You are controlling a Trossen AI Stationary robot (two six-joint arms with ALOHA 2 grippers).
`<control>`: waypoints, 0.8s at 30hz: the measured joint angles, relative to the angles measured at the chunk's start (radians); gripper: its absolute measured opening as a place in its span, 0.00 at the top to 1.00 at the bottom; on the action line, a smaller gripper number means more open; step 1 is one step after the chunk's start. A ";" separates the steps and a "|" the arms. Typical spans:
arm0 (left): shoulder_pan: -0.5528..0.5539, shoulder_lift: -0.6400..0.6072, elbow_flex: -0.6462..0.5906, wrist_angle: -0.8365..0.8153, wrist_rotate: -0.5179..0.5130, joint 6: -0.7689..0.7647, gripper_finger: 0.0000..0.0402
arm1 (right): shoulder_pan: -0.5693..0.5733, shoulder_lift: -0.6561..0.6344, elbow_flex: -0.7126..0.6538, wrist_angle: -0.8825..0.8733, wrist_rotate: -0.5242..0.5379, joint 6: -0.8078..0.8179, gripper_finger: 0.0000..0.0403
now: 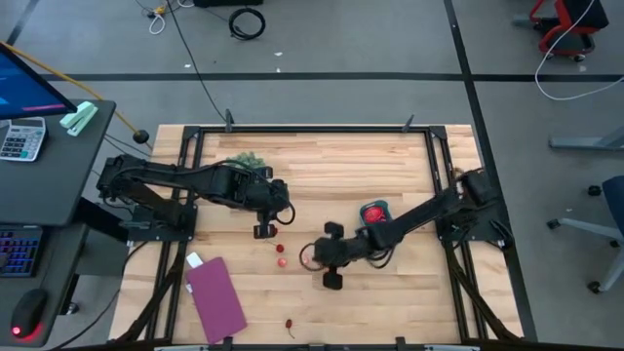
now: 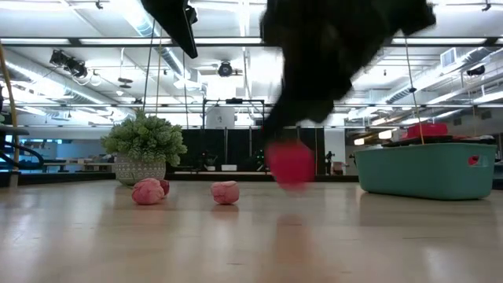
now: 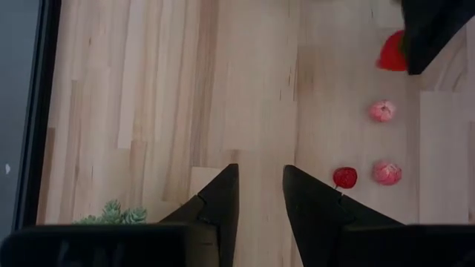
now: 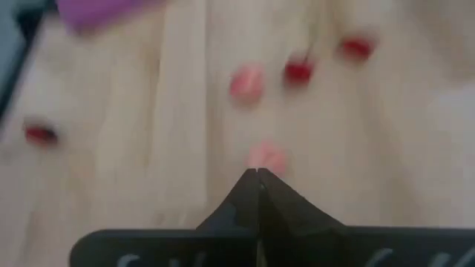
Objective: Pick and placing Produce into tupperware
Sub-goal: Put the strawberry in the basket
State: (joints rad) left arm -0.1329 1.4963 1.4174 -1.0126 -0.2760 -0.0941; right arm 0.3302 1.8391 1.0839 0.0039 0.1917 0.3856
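Produce lies just ahead of the clenched right gripper, which holds a red piece.

— Left arm? Reaches from the table's left edge toward centre; left gripper hangs above the wood, fingers parted.
— Right? Stretched leftward; right gripper low, fingertips pressed together.

The high view is looking straight down on the whole table. The low view is facing level across it. Both wrist views are looking down, sharing the scattered produce.
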 joint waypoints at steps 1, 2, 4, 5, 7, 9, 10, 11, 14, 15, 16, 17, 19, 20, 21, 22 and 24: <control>0.000 0.000 0.000 0.000 0.000 0.000 0.72 | -0.001 -0.035 0.001 -0.015 0.023 -0.004 0.99; 0.000 0.000 0.000 0.000 0.000 0.000 0.72 | -0.001 -0.078 0.001 -0.049 0.058 -0.009 0.99; 0.000 0.000 0.000 0.000 0.000 0.000 0.72 | -0.001 -0.161 0.001 -0.126 0.137 -0.019 0.99; 0.000 0.000 0.000 -0.001 0.000 0.000 0.73 | 0.000 -0.206 0.002 -0.175 0.180 -0.017 0.99; 0.000 0.000 0.000 -0.001 0.000 -0.001 0.74 | 0.004 -0.288 0.002 -0.286 0.265 0.017 0.99; 0.000 0.000 0.001 -0.002 0.000 -0.004 0.74 | 0.011 -0.357 0.002 -0.401 0.343 0.064 0.99; 0.000 0.000 0.001 -0.002 0.000 -0.005 0.74 | 0.015 -0.384 0.002 -0.462 0.376 0.092 0.99; 0.000 0.000 0.001 -0.002 0.000 -0.005 0.74 | 0.018 -0.407 0.002 -0.524 0.405 0.128 1.00; 0.000 0.000 0.001 -0.002 0.000 -0.002 0.73 | 0.027 -0.454 0.002 -0.701 0.474 0.256 1.00; 0.000 0.000 0.001 -0.002 0.000 -0.002 0.73 | 0.029 -0.460 0.002 -0.759 0.492 0.303 1.00; 0.000 0.000 0.001 -0.002 0.000 -0.002 0.73 | 0.034 -0.460 0.000 -0.806 0.505 0.345 1.00; 0.000 0.000 0.001 -0.001 0.000 -0.002 0.73 | 0.036 -0.460 -0.005 -0.836 0.514 0.379 1.00; 0.000 0.000 0.001 -0.001 0.000 -0.002 0.73 | 0.038 -0.460 -0.033 -0.848 0.522 0.424 1.00; 0.000 0.000 0.001 -0.001 0.000 -0.002 0.73 | 0.038 -0.460 -0.049 -0.838 0.522 0.442 1.00; 0.000 0.000 0.001 -0.001 0.000 -0.002 0.73 | 0.038 -0.459 -0.068 -0.830 0.521 0.462 1.00; 0.000 0.000 0.001 -0.001 0.000 -0.002 0.73 | 0.038 -0.459 -0.087 -0.828 0.517 0.485 1.00; 0.000 0.000 0.001 -0.001 0.000 -0.001 0.73 | 0.039 -0.459 -0.134 -0.828 0.517 0.534 1.00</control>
State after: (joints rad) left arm -0.1329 1.4963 1.4181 -1.0138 -0.2756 -0.0954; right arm 0.3691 1.3800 0.9502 -0.8242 0.7086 0.9201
